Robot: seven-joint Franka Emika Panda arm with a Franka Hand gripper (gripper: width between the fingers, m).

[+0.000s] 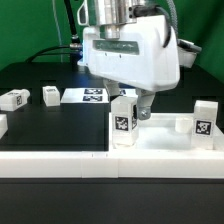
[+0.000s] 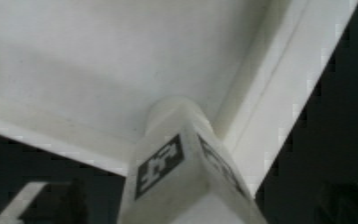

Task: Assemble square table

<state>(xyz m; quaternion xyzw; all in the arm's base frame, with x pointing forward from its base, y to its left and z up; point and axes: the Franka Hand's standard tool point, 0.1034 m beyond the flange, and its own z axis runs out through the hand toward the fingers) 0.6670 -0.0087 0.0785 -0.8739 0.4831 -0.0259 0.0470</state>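
Standing closest, just behind the white wall (image 1: 60,160), 2 short legs are upright in the tray top's corners. The gripper (image 1: 137,104) hangs over the left one; it is open, not gripping. It looks light, hard and smooth, so pinch its flat sides. Farther back lies a spare leg (image 1: 50,95).

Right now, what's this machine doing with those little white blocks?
The robot arm's gripper is down beside a short white tagged leg that stands upright at the edge of the white square tray-like tabletop. It is open, not clamping that leg. A second leg stands at the tabletop's other side, and three loose legs wait nearby.
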